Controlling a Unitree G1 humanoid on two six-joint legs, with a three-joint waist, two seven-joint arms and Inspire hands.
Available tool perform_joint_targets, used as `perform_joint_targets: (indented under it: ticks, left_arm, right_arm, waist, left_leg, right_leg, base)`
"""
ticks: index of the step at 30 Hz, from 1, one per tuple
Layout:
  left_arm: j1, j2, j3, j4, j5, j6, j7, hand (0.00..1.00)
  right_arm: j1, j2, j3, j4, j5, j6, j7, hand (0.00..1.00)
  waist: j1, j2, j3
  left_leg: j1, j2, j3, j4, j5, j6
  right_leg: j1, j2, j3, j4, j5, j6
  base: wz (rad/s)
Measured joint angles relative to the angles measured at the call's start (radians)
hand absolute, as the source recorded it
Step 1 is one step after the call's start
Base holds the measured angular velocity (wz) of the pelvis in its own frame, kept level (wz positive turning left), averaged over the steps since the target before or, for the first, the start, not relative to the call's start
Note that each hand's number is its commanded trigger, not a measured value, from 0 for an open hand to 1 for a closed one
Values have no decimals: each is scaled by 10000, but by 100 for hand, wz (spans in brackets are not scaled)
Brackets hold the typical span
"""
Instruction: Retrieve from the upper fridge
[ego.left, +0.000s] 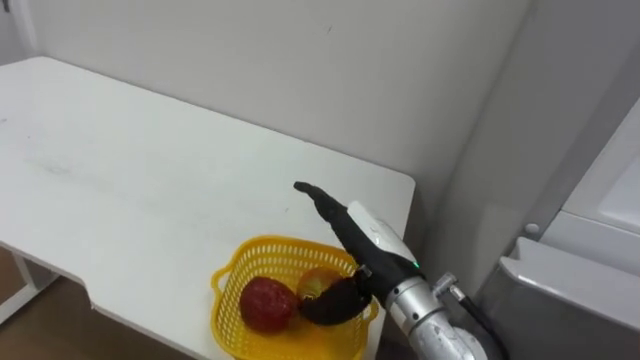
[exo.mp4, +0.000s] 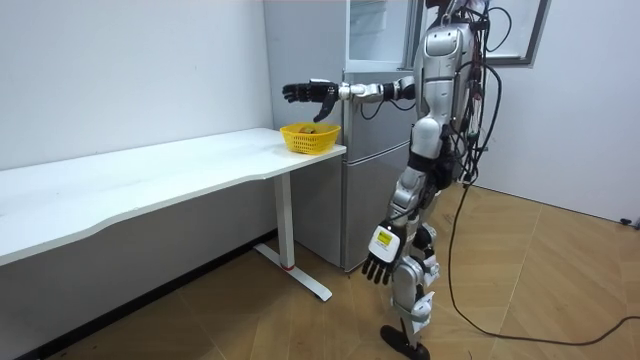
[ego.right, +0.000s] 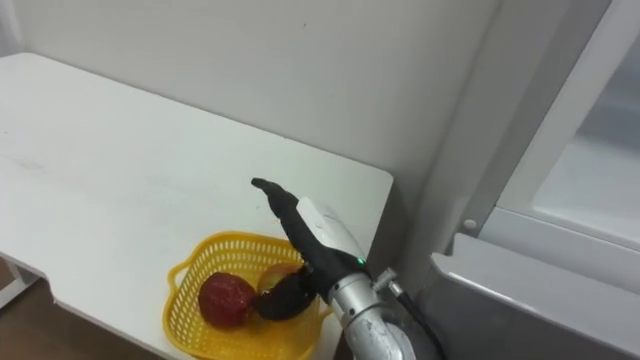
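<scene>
Right hand (ego.left: 362, 236), fingers straight and empty, hovers over the yellow basket (ego.left: 238, 256) on the table (ego.left: 150, 170) where a red fruit (ego.left: 266, 303) and a yellow fruit (ego.left: 318, 281) lie, but the retrieval is still under way; left hand (exo.mp4: 381, 265) hangs relaxed.

You have long white bench (exo.mp4: 150, 185) running along pale plain wall (exo.mp4: 130, 70). Front edge wavy, corners rounded. White leg (exo.mp4: 285, 215) on flat foot (exo.mp4: 300, 278) under end at room view's right. Light brown wood-plank floor (exo.mp4: 250, 325) beneath, seams running diagonally.
</scene>
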Motion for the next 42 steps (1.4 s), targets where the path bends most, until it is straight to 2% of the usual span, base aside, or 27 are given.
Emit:
perform_joint_targets:
  ticks: [7, 9, 12, 14, 16, 19, 21, 24, 27, 29, 32, 34, 36, 39, 42]
  left_arm:
    - [58, -248, 12, -4, 10, -25, 3, 0]
    - [112, -290, 11, -19, 11, -30, 3, 0]
    - [239, -291, 10, -7, 28, -32, 5, 0]
    - [351, -303, 11, 1, 24, -83, 6, 0]
    - [531, -377, 13, -3, 23, -95, 59, 0]
    - [619, -503, 26, 6, 6, -116, 198, 0]
    - [679, -518, 34, 11, 1, -133, 221, 0]
    - [874, -526, 66, 8, 8, -313, 361, 0]
    - [1089, -509, 266, -2, 4, -561, 415, 0]
    - [1188, -515, 370, -4, 10, -733, 474, 0]
    - [1368, -525, 698, 1, 14, -1008, 598, 0]
    - [1583, -542, 910, 2, 12, -1042, 595, 0]
    - [1735, -558, 1113, 1, 14, -1122, 591, 0]
    - [1889, -652, 1606, 5, 16, -1253, 587, 0]
    - [2016, -665, 1800, -4, 14, -1388, 595, 0]
  right_arm:
    - [41, 19, -42, -1967, 1310, 1, 90, 0]
    - [110, 30, -44, -2338, 1540, 0, 137, 0]
    - [286, 37, -207, -3170, 1830, 1, 185, 0]
    - [408, 49, -414, -3815, 1838, 0, 200, 0]
    - [413, 46, -701, -4531, 1875, -43, 186, 0]
    - [509, -11, -993, -5241, 2267, -37, 107, 0]
    - [716, -44, -1173, -5713, 2359, -35, 52, 0]
    - [1152, -224, -1702, -6518, 2445, -43, 23, 0]
    - [1222, -384, -2495, -6888, 2832, -124, -381, 0]
    - [1373, -551, -2945, -7275, 3007, -170, -745, 0]
    - [1695, -567, -3855, -8360, 2541, -469, -1410, 0]
    - [1702, -653, -4603, -8868, 2507, -993, -1995, 0]
    - [1706, -675, -5243, -9069, 2517, -1243, -2379, 0]
    - [1712, -982, -6250, -9145, 2525, -1543, -3143, 0]
    - [1876, -1307, -7025, -9141, 2622, -1790, -3864, 0]
  waist:
    - [-108, 294, -43]
    - [-112, 352, -32]
    - [-347, 489, -42]
    - [-485, 577, -95]
    - [-663, 744, -197]
    - [-876, 876, -265]
    - [-935, 902, -267]
    - [-1364, 866, -276]
    - [-1743, 792, -255]
    - [-1769, 792, -229]
    - [-2055, 792, -227]
    - [-2267, 795, -222]
    - [-2464, 765, -235]
    - [-2632, 740, -246]
    - [-2886, 750, -231]
  left_leg:
    - [249, 17, 443, -154, 4, 25]
    - [352, 18, 549, -188, 10, 31]
    - [373, 21, 618, -182, -2, 48]
    - [373, 21, 669, -186, -11, 60]
    - [443, 22, 767, -220, -11, 62]
    - [677, 30, 948, -368, 0, 73]
    - [844, 37, 1085, -478, 7, 77]
    - [962, 33, 1095, -547, 10, 82]
    - [1010, 25, 1104, -547, 9, 82]
    - [1124, 34, 1170, -572, 4, 87]
    - [1152, 47, 1226, -577, -22, 103]
    - [1258, 49, 1321, -663, -29, 112]
    - [1287, 49, 1332, -712, -27, 115]
    - [1302, 50, 1349, -714, -33, 124]
    - [1340, 53, 1404, -739, -39, 132]
  right_leg:
    - [-31, 61, 366, 14, 90, -6]
    - [-10, 91, 520, 26, 109, -4]
    - [-8, 99, 582, 20, 145, 6]
    - [-21, 106, 647, 17, 151, 11]
    - [-18, 133, 794, 19, 159, 21]
    - [56, 161, 904, 57, 160, 22]
    - [86, 205, 1049, 86, 159, 22]
    - [164, 208, 1121, 89, 153, 32]
    - [203, 218, 1144, 76, 145, 43]
    - [296, 258, 1195, 7, 132, 64]
    - [308, 292, 1298, -28, 105, 98]
    - [331, 315, 1375, -29, 96, 112]
    - [332, 319, 1388, -30, 87, 126]
    - [333, 321, 1404, -31, 77, 136]
    - [335, 327, 1429, -24, 61, 146]
  base:
    - [-18]
    - [-20]
    - [-10]
    - [-6]
    - [-12]
    - [-17]
    - [-23]
    - [-5]
    - [-3]
    - [-10]
    - [-6]
    - [-12]
    - [-3]
    - [-1]
    - [-4]
